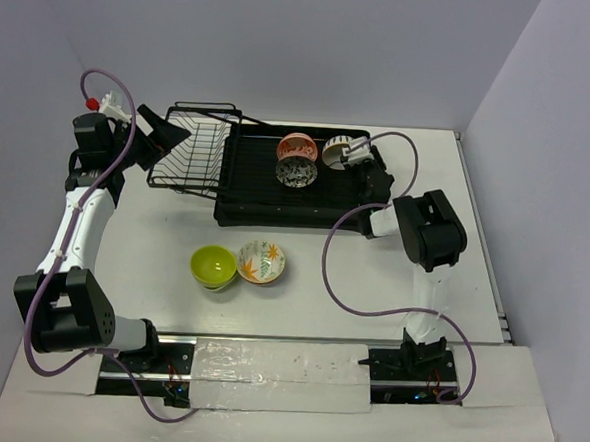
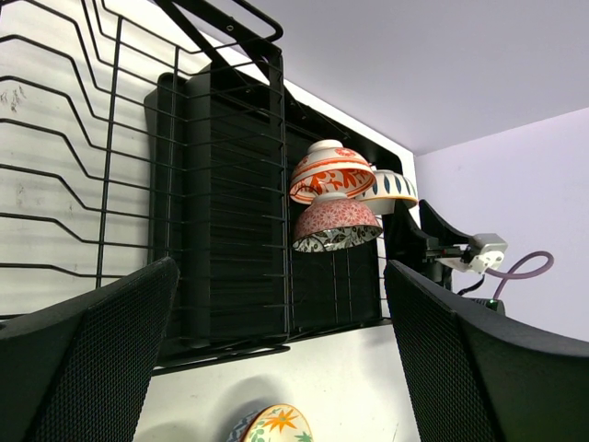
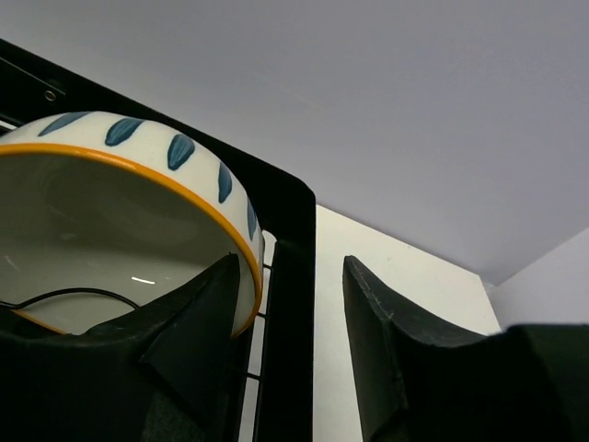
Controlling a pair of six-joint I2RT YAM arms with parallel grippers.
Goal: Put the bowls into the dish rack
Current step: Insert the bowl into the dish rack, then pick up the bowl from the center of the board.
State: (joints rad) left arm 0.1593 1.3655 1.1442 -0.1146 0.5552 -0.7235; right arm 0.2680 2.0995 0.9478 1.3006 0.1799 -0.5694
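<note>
Three bowls sit tilted in the rack, which lies along the far edge of the counter, about midway. They cluster toward the rack's far right corner. The red-orange bowl is farthest back, the pink-red bowl is close in front of it, and the blue-leaf bowl is just to their right.

Two more bowls stand upright on the bare counter, between the rack and the near edge and about at the counter's middle. The green bowl is on the left and the orange-leaf bowl on the right, touching side by side.

The right tool is at the blue-leaf bowl. Its jaws stand apart and released, clamping nothing. The bowl's orange rim lies against one finger, while the other finger is clear of it. The rack's black edge and a strip of counter show in the gap between them.

The left tool hovers at the left end of the rack's wire basket, near the counter's far left corner. Its jaws are spread wide with nothing between them. In the left wrist view its fingers frame the basket wires and the three racked bowls beyond.
</note>
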